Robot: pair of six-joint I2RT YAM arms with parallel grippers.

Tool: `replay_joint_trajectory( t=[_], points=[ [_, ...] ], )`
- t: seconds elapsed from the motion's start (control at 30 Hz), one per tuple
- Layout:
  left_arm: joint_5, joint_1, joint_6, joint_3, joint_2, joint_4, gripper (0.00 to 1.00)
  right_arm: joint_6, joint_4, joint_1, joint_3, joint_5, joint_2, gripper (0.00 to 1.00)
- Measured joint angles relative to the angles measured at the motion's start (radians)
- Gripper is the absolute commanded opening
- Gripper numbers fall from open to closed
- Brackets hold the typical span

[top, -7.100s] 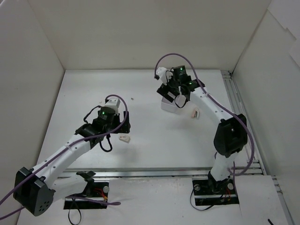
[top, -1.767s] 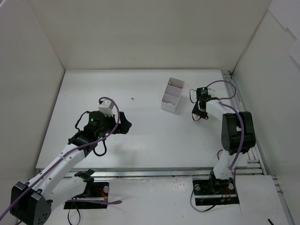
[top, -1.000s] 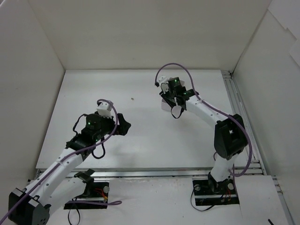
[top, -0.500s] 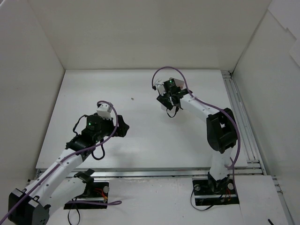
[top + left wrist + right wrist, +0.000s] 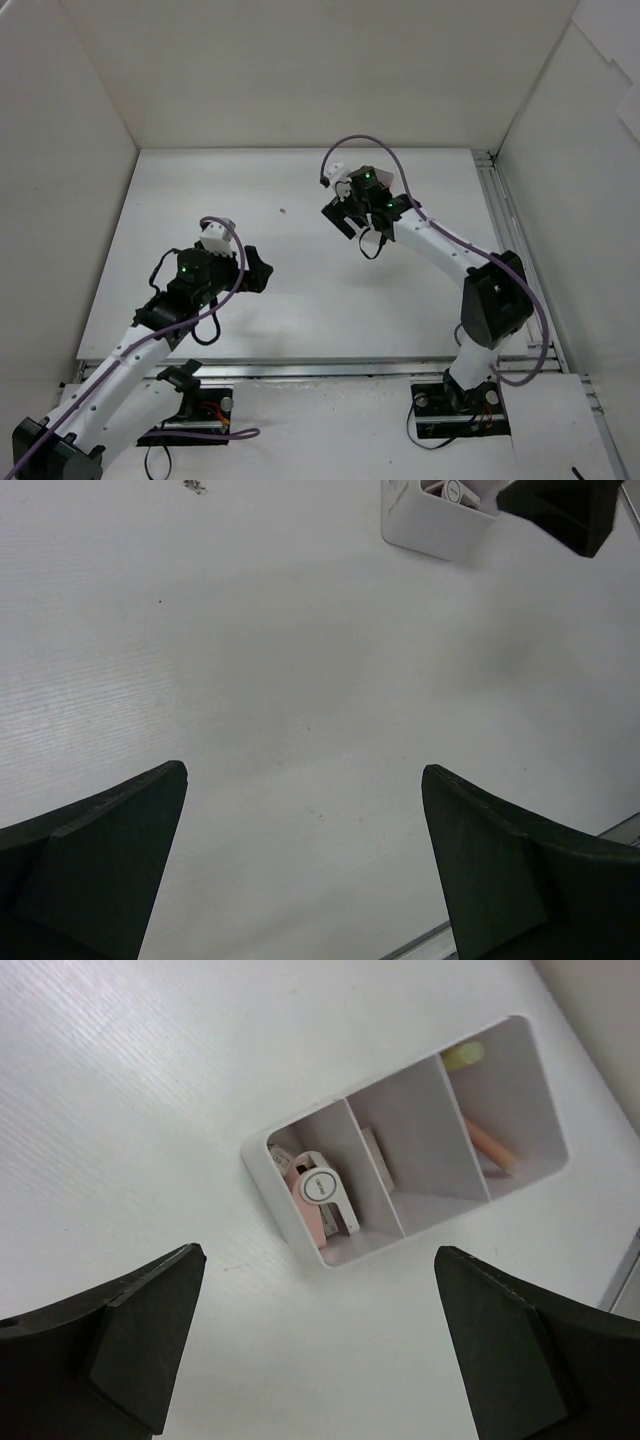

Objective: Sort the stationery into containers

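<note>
White walls [image 5: 300, 70] close off a pale bench [image 5: 330, 300], and almost nothing loose lies on it. The white box [image 5: 425, 1125] sits toward the far middle-right, directly beneath my right fingers [image 5: 130, 1350]. They hang apart with nothing between them. My left fingers [image 5: 90, 870] are also apart and empty, hovering over bare bench on the near left, well away from the box. The main danger as I see it is on the right. The box looks thin-walled and light, so if I drop or swing low from here, one finger could catch its rim. That would shove it across the bench or tip it and spill what is already sorted. My wrist also hides most of the box from the overhead view, so a nudge might go unnoticed there. On the left, the only mark ahead is a dark speck [image 5: 193, 485] at the far edge. Taking it for stationery would waste a reach and might scrape my fingers along the bench. The box itself is rectangular, open-topped and split into three compartments. The nearest holds a pink-and-white piece [image 5: 322, 1200]. The middle one holds a beige block [image 5: 376, 1155] leaning against the divider. The farthest holds a yellow-green pen [image 5: 462, 1056] and an orange pen [image 5: 490, 1147] lying slanted. I see no other stationery out on the bench, so I judge the sorting close to finished.
</note>
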Motion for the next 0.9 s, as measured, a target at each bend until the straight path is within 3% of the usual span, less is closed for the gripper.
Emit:
replay_joint_trajectory(
  t=[0.23,0.47,0.67,0.9],
  points=[
    [-0.046,0.0,-0.002,0.006,-0.053,-0.086,1.0,0.232,0.175,-0.004,-0.231,0.1,-0.333,0.98],
    [-0.29,-0.001,-0.057,0.086,-0.214,-0.276,1.0,0.561,0.361,-0.015,-0.644,0.396,-0.704,0.98],
    [-0.448,-0.001,-0.13,0.095,-0.369,-0.364,1.0,0.758,0.267,-0.016,-0.7,0.525,-0.793,0.98],
    [-0.492,-0.001,-0.179,0.096,-0.387,-0.423,1.0,0.846,0.191,-0.013,-0.7,0.596,-0.807,0.98]
  ],
)
